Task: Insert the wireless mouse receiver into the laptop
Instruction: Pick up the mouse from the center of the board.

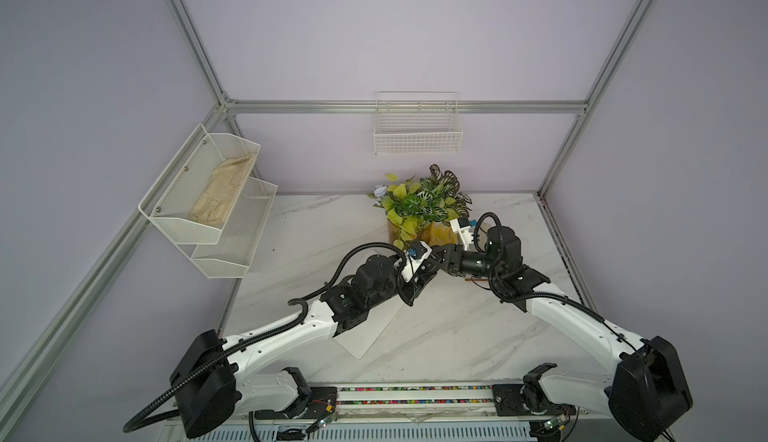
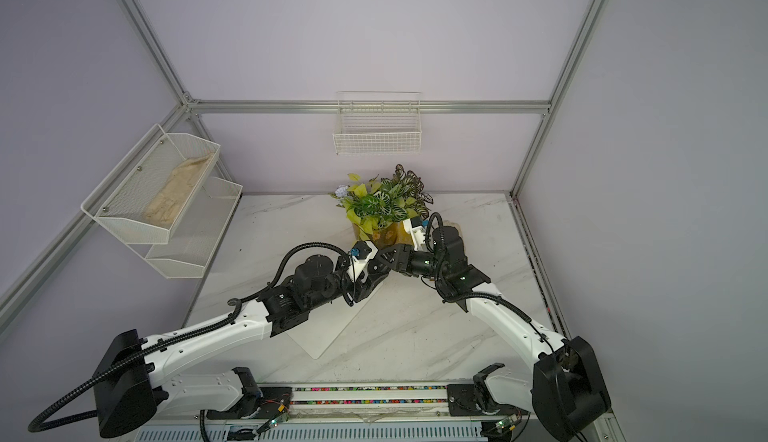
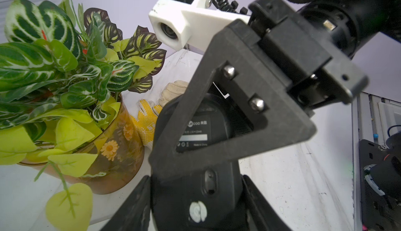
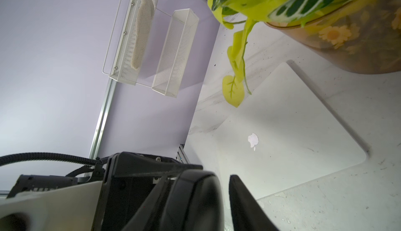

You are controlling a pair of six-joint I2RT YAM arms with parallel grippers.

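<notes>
The laptop (image 4: 293, 132) is lying closed, one corner just beside the pot (image 4: 347, 45) and one end going under the left arm. Bare marble is showing on its right. The left gripper (image 3: 196, 178) is clamping the mouse (image 3: 173, 197) by its sides. The right gripper (image 4: 201, 182) is standing part open astride the mouse's end. The receiver is not showing, as one right finger (image 3: 217, 110) is covering the mouse's underside.

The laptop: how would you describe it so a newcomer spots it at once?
On the marble tabletop, just in front of the potted plant, lies the laptop. It is a thin white closed slab with rounded corners, alone in bearing an apple logo.
</notes>
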